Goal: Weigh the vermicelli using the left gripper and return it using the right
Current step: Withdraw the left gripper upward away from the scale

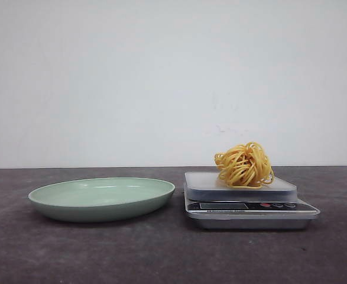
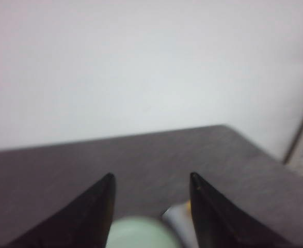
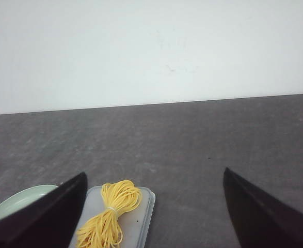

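While the noodles (image 1: 245,165) sit on the scale (image 1: 247,204), both hands are clear of them and neither shows in the front view. The yellow nest rests on the pale weighing platform, toward its right half as seen from the front, with nothing touching it. The scale stands on the dark grey surface (image 1: 161,254) just right of the pale green plate (image 1: 102,199); a narrow gap separates the plate rim from the scale body. The plate holds nothing. Display strip and small buttons run along the front edge of the scale, reading too small to make out. Left hand (image 2: 150,181): fingers spread apart, nothing between them, blurred green plate and a bit of the scale's corner visible below the gap. Right hand (image 3: 154,181): fingers spread very wide, gripping nothing, held above and on the near side of the scale. In the right wrist view the noodles lie on the platform close to one finger (image 3: 48,217), not in contact, with an edge of the plate peeking out beside that same finger. Plain white wall (image 1: 173,77) behind the surface.
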{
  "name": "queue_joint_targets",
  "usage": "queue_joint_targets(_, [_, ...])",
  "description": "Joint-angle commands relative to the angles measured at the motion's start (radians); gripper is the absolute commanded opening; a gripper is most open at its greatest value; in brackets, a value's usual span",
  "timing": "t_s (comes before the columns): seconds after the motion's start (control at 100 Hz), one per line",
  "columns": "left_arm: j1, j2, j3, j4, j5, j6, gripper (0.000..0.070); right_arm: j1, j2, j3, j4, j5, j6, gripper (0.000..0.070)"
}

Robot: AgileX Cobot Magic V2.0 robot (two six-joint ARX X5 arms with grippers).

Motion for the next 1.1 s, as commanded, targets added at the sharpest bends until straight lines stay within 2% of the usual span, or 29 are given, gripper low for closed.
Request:
queue_joint_targets(0.0, [-0.006,-0.032,0.013,-0.095,-0.037,-0.048,0.0274,0.000,0.003,0.019,0.013,-0.004,-0.009,0.0534])
queue_joint_targets(0.05, [-0.006,-0.079,0.008,-0.161,-0.067,-0.084,0.0274,0.001,0.003,0.019,0.013,-0.006,-0.009,0.0534])
queue_joint_targets(0.16, [-0.004,-0.167,-0.026,-0.215,-0.093,-0.130,0.0274,0.009,0.005,0.019,0.013,-0.021,-0.009,0.0534])
queue_joint_targets(0.42, [0.046,-0.370,-0.236,-0.217,-0.097,-0.230,0.0278,0.015,0.027,0.019,0.018,-0.021,-0.010,0.0534])
queue_joint_targets(0.54, [0.104,-0.466,-0.346,-0.201,-0.063,-0.261,0.0279,0.025,0.043,0.019,0.018,-0.022,-0.012,0.0534])
queue_joint_targets(0.77, [0.201,-0.577,-0.482,-0.197,0.045,-0.280,0.0278,0.074,0.120,0.019,0.035,-0.023,-0.011,0.0534])
queue_joint_targets(1.09, [0.230,-0.578,-0.519,-0.178,0.063,-0.262,0.0273,0.234,0.400,0.028,0.152,-0.008,0.066,0.0534])
